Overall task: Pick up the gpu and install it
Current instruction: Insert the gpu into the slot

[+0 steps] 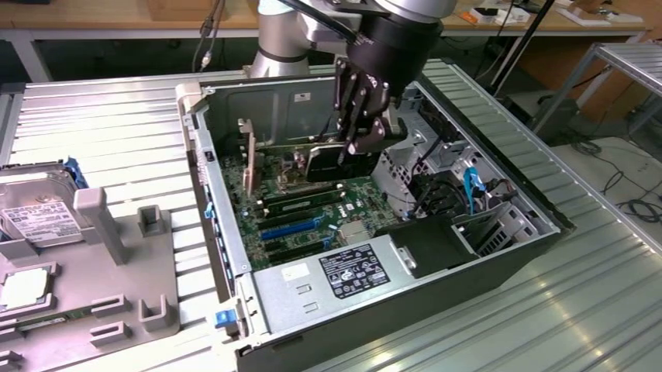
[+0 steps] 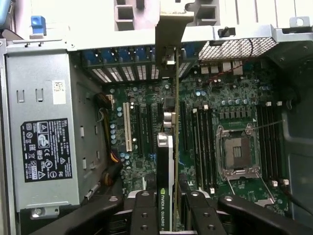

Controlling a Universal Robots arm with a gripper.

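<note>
The gpu (image 1: 329, 160) is a thin black card with a metal end bracket (image 1: 248, 159). It stands on edge inside the open computer case (image 1: 212, 201), high over the motherboard's expansion slots (image 1: 293, 227). My gripper (image 1: 364, 128) reaches down over the case and is shut on the card's upper edge. In the wrist view the gpu (image 2: 165, 196) runs edge-on between my two black fingers (image 2: 144, 210), with my gripper (image 2: 171, 215) clamped on it. Its bracket (image 2: 171, 29) is still above the rear slot openings. The card is not in a slot yet.
The power supply (image 1: 346, 267) fills the case's near end, also seen in the wrist view as the power supply (image 2: 41, 147). The bare CPU socket (image 2: 237, 152) lies beside the slots. A drive cage (image 1: 414, 159) stands close to my gripper. A hard drive (image 1: 36, 217) rests on the grey fixture (image 1: 104, 263) outside.
</note>
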